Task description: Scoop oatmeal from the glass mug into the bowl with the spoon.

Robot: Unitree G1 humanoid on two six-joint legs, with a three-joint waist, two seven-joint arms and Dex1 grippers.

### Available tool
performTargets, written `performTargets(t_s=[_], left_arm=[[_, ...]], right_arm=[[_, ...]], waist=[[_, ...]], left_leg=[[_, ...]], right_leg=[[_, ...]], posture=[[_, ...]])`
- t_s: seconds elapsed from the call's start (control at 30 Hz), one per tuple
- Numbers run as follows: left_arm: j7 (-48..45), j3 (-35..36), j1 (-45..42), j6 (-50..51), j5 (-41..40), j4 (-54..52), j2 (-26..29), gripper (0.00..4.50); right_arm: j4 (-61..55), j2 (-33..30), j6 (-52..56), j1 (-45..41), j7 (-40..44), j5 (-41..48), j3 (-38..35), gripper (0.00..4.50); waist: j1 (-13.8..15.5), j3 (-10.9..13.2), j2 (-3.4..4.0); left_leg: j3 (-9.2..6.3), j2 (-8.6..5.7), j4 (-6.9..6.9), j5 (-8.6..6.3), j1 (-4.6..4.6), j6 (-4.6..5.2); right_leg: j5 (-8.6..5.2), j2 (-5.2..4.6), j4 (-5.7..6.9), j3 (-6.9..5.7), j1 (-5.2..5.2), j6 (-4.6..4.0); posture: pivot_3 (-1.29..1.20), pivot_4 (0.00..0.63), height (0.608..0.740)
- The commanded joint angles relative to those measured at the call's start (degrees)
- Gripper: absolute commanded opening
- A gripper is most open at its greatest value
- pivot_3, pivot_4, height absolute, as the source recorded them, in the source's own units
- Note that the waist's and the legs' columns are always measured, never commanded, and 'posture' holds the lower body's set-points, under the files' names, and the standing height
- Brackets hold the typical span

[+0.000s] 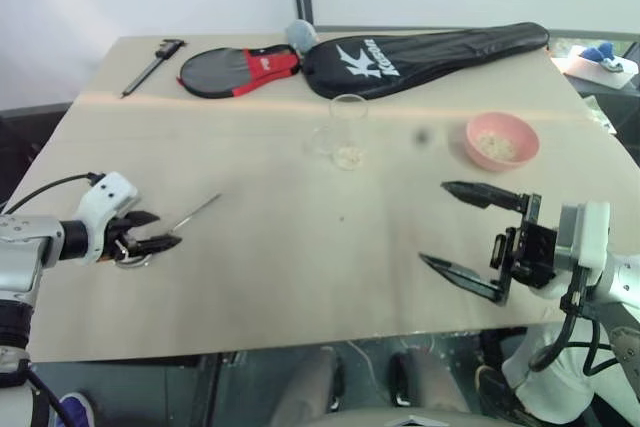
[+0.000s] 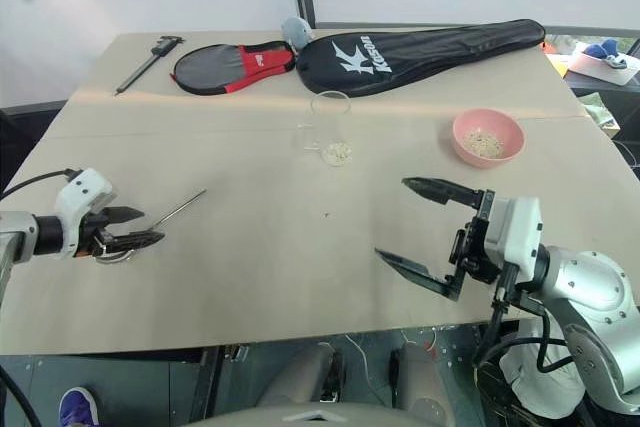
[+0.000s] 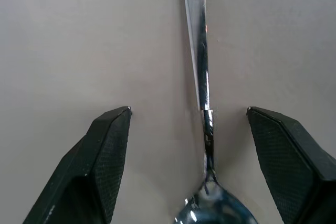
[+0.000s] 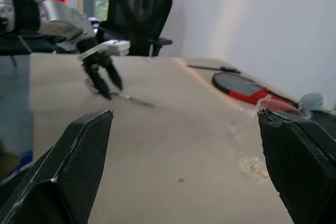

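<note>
The silver spoon (image 1: 196,212) lies flat on the tan table (image 1: 300,277) at the left. Its handle runs away from my left gripper (image 1: 168,229), and its small oval end sits back near the fingers' base. That gripper is open and angled down at the table, one finger on either side of the spoon (image 3: 203,93) without gripping it. The glass mug (image 1: 347,129) stands mid-table with oatmeal (image 1: 348,156) at its bottom. To its right is the salmon-pink bowl (image 1: 501,140), also holding a little oatmeal. My right gripper (image 1: 435,224) hangs wide open and empty in front of the bowl.
A black racket bag (image 1: 430,52) and a red-and-black paddle cover (image 1: 235,69) lie along the table's far side. A dark caliper (image 1: 152,62) rests at the far left corner. The table's near edge runs just below both grippers.
</note>
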Motion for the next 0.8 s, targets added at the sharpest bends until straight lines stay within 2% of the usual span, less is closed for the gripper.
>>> performTargets(t_s=[0.03,0.17,0.27,0.5,0.67,0.8], left_arm=[[1.0,-1.9,-2.2,-1.3,2.7,1.7,-0.6,3.66],[0.9,-2.4,-3.0,-1.6,4.2,3.3,-0.5,3.66],[0.4,-2.8,-2.5,-1.5,4.5,3.8,-0.2,2.92],[-1.0,-1.6,0.0,-0.2,2.4,1.3,-0.7,0.04],[-1.2,3.5,3.0,1.7,-2.9,-6.7,-2.3,0.04],[2.5,9.5,-2.2,3.7,-8.0,-11.2,-4.2,0.04]], right_arm=[[1.0,-1.8,-2.5,1.1,4.1,-0.3,-3.0,4.5],[1.5,-2.2,-3.2,1.7,5.4,0.2,-4.0,4.5],[1.5,-2.0,-3.5,2.0,5.5,-0.2,-4.0,4.5],[1.9,-1.3,-1.5,0.6,2.2,-1.6,-1.6,4.5],[2.1,0.7,0.7,-2.0,-3.4,-4.8,1.0,4.5],[0.4,3.0,7.4,-7.9,-12.1,-4.0,2.2,4.5]], waist=[[0.0,0.0,0.0],[-0.1,0.0,0.04],[-0.1,0.0,0.1],[-0.3,-0.1,0.23],[-0.2,-0.1,0.24],[0.1,0.0,0.0]], left_leg=[[0.0,0.0,0.02,0.0,0.03,0.01],[0.0,0.01,0.03,-0.01,0.07,0.02],[-0.01,0.02,0.03,-0.01,0.08,0.02],[0.01,0.04,0.03,-0.03,0.12,0.05],[0.05,0.03,0.03,0.01,0.06,-0.01],[-0.02,0.03,0.12,0.07,-0.05,-0.12]], right_leg=[[0.0,0.0,0.0,0.0,0.04,0.0],[0.0,0.01,0.04,0.0,0.05,0.01],[0.0,0.01,0.07,0.0,0.05,0.0],[0.0,0.01,0.09,0.04,0.06,0.0],[0.0,0.01,0.02,0.07,0.04,0.0],[0.0,0.0,0.01,-0.02,0.01,0.0]], posture=[[0.0,0.15,0.74],[0.0,0.15,0.74],[0.0,0.15,0.74],[0.0,0.15,0.74],[0.0,0.15,0.74],[0.0,0.15,0.74]])
